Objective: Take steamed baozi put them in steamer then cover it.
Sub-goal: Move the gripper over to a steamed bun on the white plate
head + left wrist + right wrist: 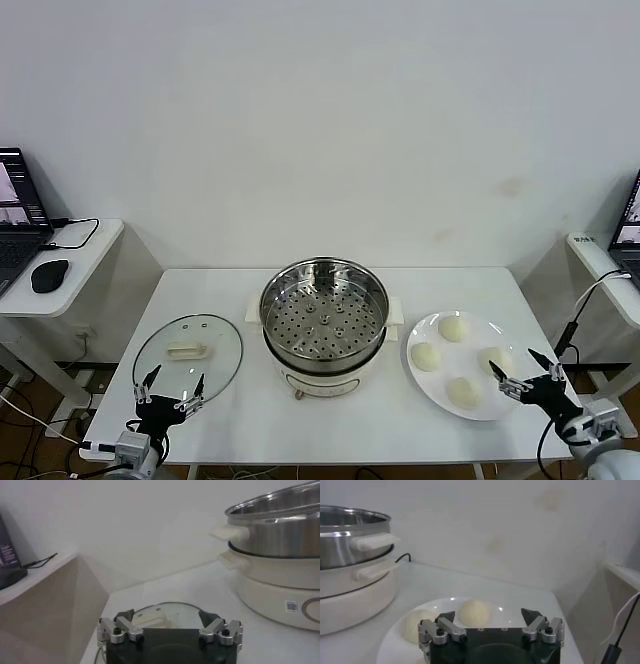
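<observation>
Steamed baozi (453,328): four cream-white buns are sitting on the white plate (425,385), to the robot's right of the steamer; none is lying in the pot.
Steamer (324,311): the shiny steel pot is standing uncovered at the middle of the white table (240,420), its perforated tray (322,325) showing bare, on a cream base (330,381) with side handles.
Plate: it is lying just beside the steamer's base, near the table's front right edge.
Glass lid (188,356): it is lying flat on the table to the robot's left of the steamer, its cream handle (187,350) facing up.
Right gripper (526,372): it is hovering over the front right rim of the plate with its fingers spread wide and gripping nothing; the right wrist view is showing two buns beyond the fingertips.
Left gripper (170,389): it is hovering at the near edge of the glass lid, fingers spread wide, pinching nothing.
Side desks: a laptop (18,215) and a black mouse (49,275) are resting on the one to the robot's left.
</observation>
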You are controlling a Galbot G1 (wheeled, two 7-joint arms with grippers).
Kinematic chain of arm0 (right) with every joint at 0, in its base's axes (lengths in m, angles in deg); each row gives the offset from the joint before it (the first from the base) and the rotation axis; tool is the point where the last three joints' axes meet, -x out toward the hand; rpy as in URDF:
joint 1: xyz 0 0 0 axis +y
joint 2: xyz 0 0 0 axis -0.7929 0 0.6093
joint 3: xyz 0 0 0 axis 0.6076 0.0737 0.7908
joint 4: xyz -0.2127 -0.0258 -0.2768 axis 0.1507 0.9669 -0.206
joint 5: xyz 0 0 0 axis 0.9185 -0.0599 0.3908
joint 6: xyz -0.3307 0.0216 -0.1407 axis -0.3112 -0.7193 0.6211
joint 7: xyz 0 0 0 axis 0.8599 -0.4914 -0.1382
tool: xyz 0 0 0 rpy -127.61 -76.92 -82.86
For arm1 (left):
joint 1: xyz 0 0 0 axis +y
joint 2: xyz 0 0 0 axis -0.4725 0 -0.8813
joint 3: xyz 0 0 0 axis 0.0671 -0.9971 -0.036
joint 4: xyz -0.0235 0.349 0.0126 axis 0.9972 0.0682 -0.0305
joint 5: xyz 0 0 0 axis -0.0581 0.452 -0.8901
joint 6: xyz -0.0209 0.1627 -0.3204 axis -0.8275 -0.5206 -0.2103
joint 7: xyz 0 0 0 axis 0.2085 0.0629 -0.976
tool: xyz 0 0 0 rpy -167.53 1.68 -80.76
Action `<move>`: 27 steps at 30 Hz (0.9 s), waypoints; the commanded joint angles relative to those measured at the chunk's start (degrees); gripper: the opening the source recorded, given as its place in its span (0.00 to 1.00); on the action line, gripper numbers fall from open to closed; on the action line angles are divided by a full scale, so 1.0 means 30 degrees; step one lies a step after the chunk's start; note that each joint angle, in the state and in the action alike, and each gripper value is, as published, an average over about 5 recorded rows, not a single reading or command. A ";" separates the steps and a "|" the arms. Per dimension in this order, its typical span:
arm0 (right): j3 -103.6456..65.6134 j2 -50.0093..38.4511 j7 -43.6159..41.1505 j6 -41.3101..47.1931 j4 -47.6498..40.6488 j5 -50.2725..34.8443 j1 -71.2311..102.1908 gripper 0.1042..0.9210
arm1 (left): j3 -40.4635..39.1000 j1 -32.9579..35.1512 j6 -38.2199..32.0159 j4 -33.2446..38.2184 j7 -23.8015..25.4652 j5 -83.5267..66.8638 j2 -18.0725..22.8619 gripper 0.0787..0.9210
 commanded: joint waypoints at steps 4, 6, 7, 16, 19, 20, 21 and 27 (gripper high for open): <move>0.1468 -0.4228 -0.3566 0.0805 -0.2345 0.3483 -0.5030 0.88 | -0.0093 0.0869 -0.0440 0.0942 -0.0150 0.0413 0.0604 0.88; 0.2146 -0.5204 -0.5548 0.1260 -0.2905 0.5012 -0.6441 0.88 | -0.0096 0.0957 -0.0448 0.1156 -0.0172 0.0490 0.0683 0.88; 0.2460 -0.5593 -0.6672 0.1413 -0.3187 0.5761 -0.7092 0.88 | -0.0099 0.0985 -0.0451 0.1240 -0.0170 0.0543 0.0725 0.88; 0.8139 -0.7469 -1.7348 0.1366 -0.6329 1.3083 -1.5453 0.88 | -0.0081 0.1042 -0.0464 0.1600 -0.0113 0.0772 0.1092 0.88; 1.1823 -0.7646 -1.8717 0.0780 -0.7248 1.3825 -1.8607 0.88 | -0.0025 0.1037 -0.0443 0.1625 -0.0096 0.0848 0.1132 0.88; 1.3368 -0.7628 -1.9070 0.0598 -0.7640 1.3887 -1.9852 0.88 | 0.0012 0.1052 -0.0434 0.1662 -0.0083 0.0892 0.1152 0.88; 1.4685 -0.7548 -1.9296 0.0483 -0.7989 1.3886 -2.0868 0.88 | 0.0053 0.1074 -0.0426 0.1719 -0.0062 0.0929 0.1165 0.88; 2.0603 -0.5013 -1.9708 -0.0418 -1.0987 1.4573 -2.5860 0.88 | 0.0358 0.1300 -0.0413 0.2095 0.0112 0.1003 0.1321 0.88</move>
